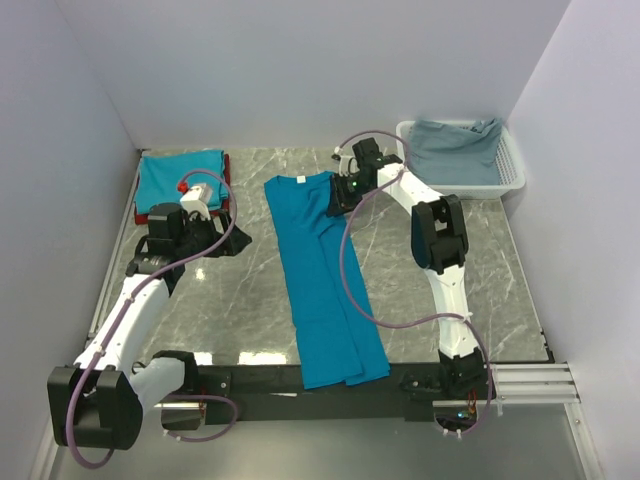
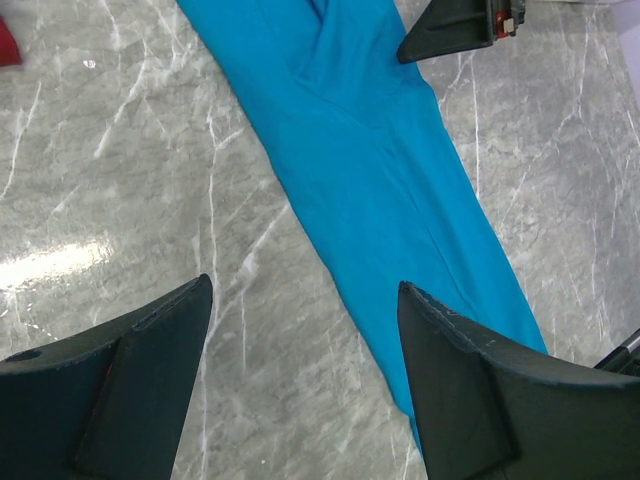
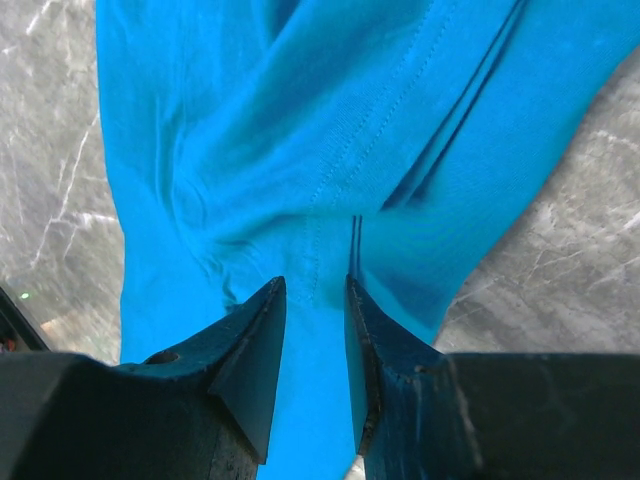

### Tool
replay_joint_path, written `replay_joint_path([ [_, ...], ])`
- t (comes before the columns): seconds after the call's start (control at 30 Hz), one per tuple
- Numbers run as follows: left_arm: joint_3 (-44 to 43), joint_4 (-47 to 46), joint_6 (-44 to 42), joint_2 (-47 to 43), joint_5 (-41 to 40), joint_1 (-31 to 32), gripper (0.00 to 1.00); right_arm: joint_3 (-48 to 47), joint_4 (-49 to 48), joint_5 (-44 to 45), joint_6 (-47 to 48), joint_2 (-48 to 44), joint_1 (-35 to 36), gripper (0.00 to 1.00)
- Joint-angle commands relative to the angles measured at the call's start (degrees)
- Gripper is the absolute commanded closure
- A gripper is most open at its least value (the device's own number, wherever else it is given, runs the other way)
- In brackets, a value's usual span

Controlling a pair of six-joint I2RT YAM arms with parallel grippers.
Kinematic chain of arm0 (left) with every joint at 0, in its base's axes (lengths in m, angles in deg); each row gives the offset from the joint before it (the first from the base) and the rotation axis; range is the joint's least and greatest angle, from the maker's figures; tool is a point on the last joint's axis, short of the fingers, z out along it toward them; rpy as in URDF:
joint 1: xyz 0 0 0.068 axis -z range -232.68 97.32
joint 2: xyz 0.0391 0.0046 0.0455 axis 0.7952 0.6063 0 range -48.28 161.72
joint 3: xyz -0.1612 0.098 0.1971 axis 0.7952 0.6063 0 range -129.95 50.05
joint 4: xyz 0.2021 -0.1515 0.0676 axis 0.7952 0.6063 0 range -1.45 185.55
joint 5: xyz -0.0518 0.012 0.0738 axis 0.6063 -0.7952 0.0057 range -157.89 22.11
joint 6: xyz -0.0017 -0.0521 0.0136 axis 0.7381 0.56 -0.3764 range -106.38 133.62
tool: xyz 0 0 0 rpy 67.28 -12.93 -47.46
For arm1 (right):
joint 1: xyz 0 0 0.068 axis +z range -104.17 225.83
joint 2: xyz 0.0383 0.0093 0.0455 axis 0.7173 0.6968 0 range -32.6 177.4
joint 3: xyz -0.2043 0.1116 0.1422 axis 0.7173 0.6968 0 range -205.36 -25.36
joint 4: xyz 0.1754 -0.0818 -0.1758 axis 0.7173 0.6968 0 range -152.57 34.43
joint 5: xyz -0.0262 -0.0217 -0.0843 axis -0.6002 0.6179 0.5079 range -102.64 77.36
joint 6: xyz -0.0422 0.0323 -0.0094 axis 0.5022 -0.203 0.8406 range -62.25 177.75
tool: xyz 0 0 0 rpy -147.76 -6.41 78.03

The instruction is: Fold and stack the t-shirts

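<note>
Top external: teal t-shirt (image 1: 322, 290) lengthwise, collar far; right pincer (image 3: 315, 287) narrow on it, left pincer (image 2: 305, 288) wide.

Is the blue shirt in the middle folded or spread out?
Partly folded: the teal shirt lies as a long narrow strip with an edge turned in, not doubled over.
</note>
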Motion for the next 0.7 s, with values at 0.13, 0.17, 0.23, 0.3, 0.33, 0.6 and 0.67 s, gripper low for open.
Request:
replay_joint_path([
  [0.13,-0.52,-1.46,-0.82,-2.4,-0.2,-0.06,0.2,-0.49,-0.15,0.73,-0.68,1.94,0.75,0.63],
  [0.17,-0.6,-1.37,-0.82,-2.4,-0.28,-0.06,0.2,-0.4,0.02,0.55,-0.68,2.2,0.75,0.63],
  [0.23,-0.52,-1.37,-0.82,-2.31,-0.29,-0.06,0.2,0.12,0.02,0.55,-0.6,2.12,0.84,0.63],
  [0.3,-0.52,-1.37,-0.82,-2.4,-0.37,-0.06,0.2,0.04,0.37,0.38,-0.6,2.47,1.01,0.63],
  [0.33,-0.6,-1.37,-0.82,-2.4,-0.37,-0.06,0.2,0.12,0.46,0.29,-0.42,2.56,1.1,0.64],
  [0.6,-0.78,-1.28,-1.0,-2.05,-0.55,-0.06,0.2,0.13,0.2,-1.21,-0.6,0.89,1.1,0.87],
  [0.67,-0.78,-1.2,-1.08,-1.79,-0.55,-0.06,0.2,0.12,-0.24,-0.86,-0.42,-0.51,1.1,0.92],
])
